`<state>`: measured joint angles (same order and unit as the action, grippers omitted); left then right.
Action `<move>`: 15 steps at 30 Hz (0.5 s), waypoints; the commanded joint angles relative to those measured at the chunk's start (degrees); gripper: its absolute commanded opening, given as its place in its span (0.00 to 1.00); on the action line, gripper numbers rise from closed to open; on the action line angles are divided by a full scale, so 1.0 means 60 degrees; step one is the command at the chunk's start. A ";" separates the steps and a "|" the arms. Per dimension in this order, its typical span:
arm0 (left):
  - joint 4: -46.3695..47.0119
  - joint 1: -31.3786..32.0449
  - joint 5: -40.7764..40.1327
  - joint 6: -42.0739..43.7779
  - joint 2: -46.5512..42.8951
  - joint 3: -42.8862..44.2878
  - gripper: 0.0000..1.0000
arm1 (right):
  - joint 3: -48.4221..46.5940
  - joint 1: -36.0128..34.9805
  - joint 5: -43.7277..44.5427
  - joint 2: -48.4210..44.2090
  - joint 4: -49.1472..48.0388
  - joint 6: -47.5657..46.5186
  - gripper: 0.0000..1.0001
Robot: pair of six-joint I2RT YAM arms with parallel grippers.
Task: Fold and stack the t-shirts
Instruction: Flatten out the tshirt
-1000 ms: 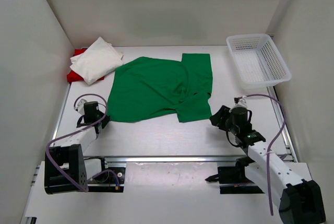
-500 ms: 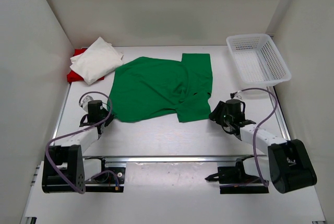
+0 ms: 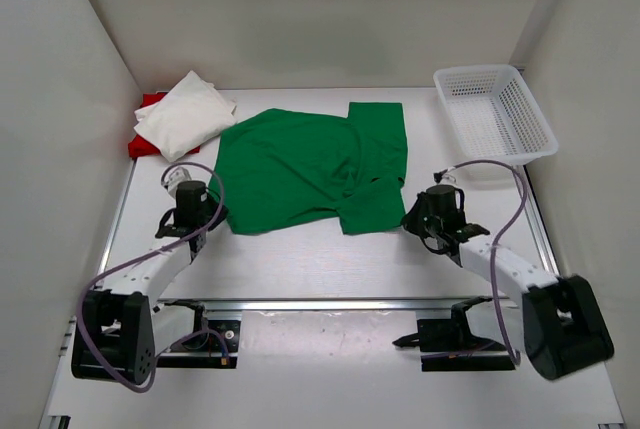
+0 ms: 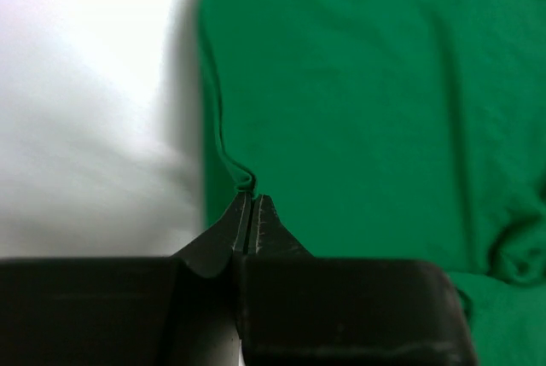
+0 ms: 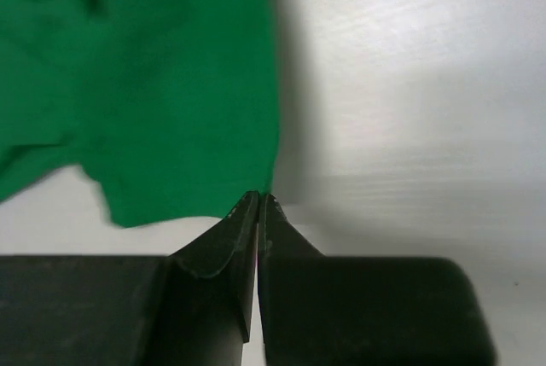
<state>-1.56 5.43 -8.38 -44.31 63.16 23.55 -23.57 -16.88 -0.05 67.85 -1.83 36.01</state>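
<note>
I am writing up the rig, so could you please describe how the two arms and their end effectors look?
The left arm and the right arm have white links, black joints and black bases, with a pale purple cable looping along each. The left end effector and the right end effector are black: a blocky body and two fingers tapering to thin, ridged tips.

We find the spread t-shirt (image 3: 300,164) lying on the table (image 3: 300,264) between the left gripper (image 3: 213,215) and the right gripper (image 3: 409,219), its near edge at both tips. Beyond the left gripper, a folded t-shirt (image 3: 185,114) lies on a third t-shirt (image 3: 150,102). Beyond the right gripper, to its right, stands the mesh basket (image 3: 478,71).
</note>
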 commanded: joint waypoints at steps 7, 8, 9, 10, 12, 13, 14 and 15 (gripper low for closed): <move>-0.2359 -0.0798 0.2756 0.0824 -0.0463 0.6261 0.00 | -0.5617 -0.1915 0.3347 -0.2858 0.3904 -0.1648 0.00; -0.2536 -0.0875 0.3194 0.0765 -0.0448 0.7082 0.00 | -0.6637 -0.2207 0.3871 -0.2683 0.4140 -0.1796 0.00; -0.2624 -0.1413 0.3373 0.0692 -0.0419 0.7496 0.00 | -0.7590 -0.2384 0.4355 -0.2565 0.4244 -0.2203 0.00; -0.2799 -0.1606 0.3375 0.0691 -0.0433 0.8313 0.00 | -0.8658 -0.2705 0.4809 -0.2274 0.4332 -0.2628 0.00; -0.3179 -0.1842 0.3287 0.0764 -0.0346 0.9500 0.00 | -1.0356 -0.3116 0.5410 -0.1675 0.4711 -0.3316 0.00; -0.3370 -0.2060 0.3301 0.0736 -0.0142 1.0349 0.00 | -1.1731 -0.3220 0.5284 -0.1090 0.5032 -0.3756 0.00; -0.3677 -0.2309 0.3359 0.0677 0.0019 1.1039 0.00 | -1.2485 -0.3294 0.5065 -0.0534 0.5500 -0.4036 0.00; -0.3723 -0.2398 0.3345 0.0706 0.0137 1.1466 0.00 | -1.3986 -0.3236 0.5005 -0.0209 0.5649 -0.4242 0.00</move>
<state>-18.39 -7.01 8.69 -40.69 63.29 84.97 -94.02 -35.79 25.58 61.41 26.28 18.68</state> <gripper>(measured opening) 0.071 0.008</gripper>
